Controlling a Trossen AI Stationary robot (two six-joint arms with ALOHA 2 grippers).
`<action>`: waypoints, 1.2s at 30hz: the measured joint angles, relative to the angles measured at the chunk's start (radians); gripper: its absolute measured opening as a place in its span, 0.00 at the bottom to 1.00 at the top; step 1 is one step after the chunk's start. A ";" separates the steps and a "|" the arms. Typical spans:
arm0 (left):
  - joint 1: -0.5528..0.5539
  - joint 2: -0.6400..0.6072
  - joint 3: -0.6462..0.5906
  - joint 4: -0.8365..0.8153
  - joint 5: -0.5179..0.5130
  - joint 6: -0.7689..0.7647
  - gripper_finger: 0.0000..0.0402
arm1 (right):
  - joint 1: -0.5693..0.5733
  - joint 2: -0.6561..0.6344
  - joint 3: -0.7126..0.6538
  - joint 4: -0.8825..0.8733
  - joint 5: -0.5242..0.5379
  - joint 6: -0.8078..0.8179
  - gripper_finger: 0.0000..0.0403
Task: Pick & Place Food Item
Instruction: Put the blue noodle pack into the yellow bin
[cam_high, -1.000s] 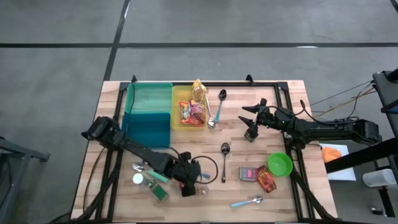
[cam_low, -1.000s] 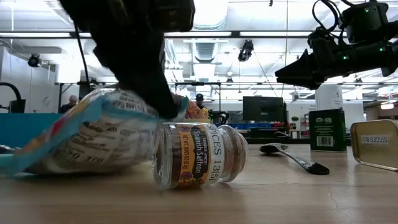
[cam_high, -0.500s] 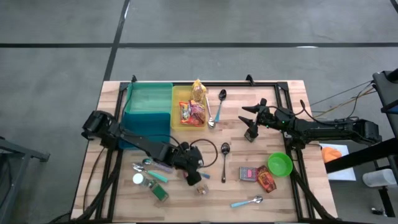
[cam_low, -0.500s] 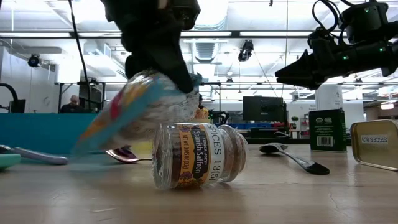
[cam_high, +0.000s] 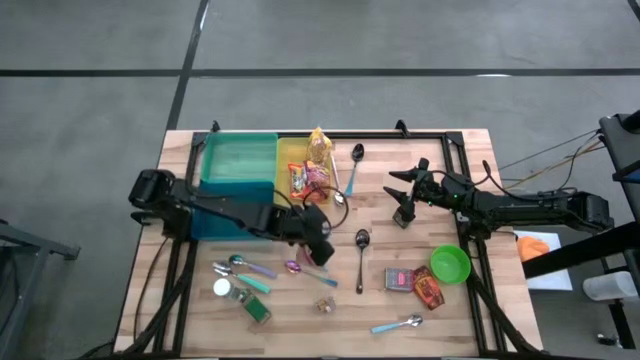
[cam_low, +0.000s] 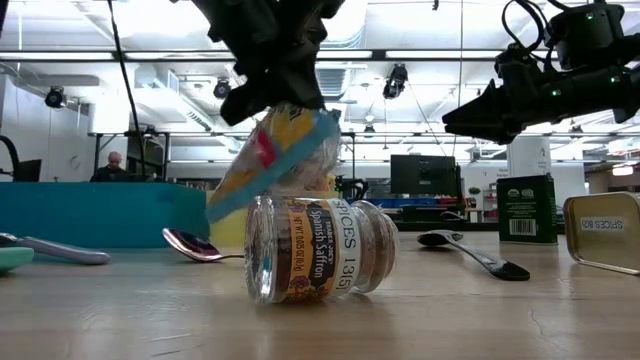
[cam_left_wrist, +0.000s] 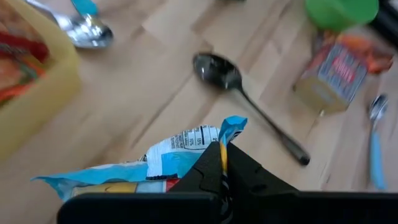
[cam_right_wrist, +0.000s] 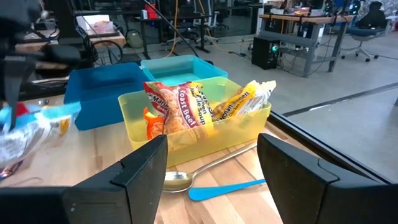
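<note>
The left gripper (cam_high: 316, 243) is clamped on the blue-edged snack packet (cam_low: 272, 158), which a second ago lay beside the saffron jar (cam_low: 318, 248) and now hangs clear of the table, carried toward the yellow bin (cam_high: 285, 196) just ahead. So the pick looks done; the drop remains. Further right, the right gripper (cam_high: 404, 197) hovers with its fingers apart, holding nothing, facing that bin.

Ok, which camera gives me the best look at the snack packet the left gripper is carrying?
The low view: the snack packet hangs clear of the table above the spice jar, pinched by the left gripper. The left wrist view shows only its crumpled edge, the right wrist view a blur, and the high view hides it under the arm.
</note>
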 joint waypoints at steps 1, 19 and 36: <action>0.011 -0.010 0.000 0.004 0.000 0.000 0.02 | 0.000 0.000 0.000 0.000 0.000 0.000 0.61; 0.116 -0.259 0.000 -0.069 -0.433 -0.041 0.02 | 0.000 0.000 0.000 0.000 0.000 0.000 0.61; 0.340 -0.229 -0.049 -0.073 -0.446 0.121 0.02 | 0.000 0.000 0.000 0.000 0.000 0.000 0.61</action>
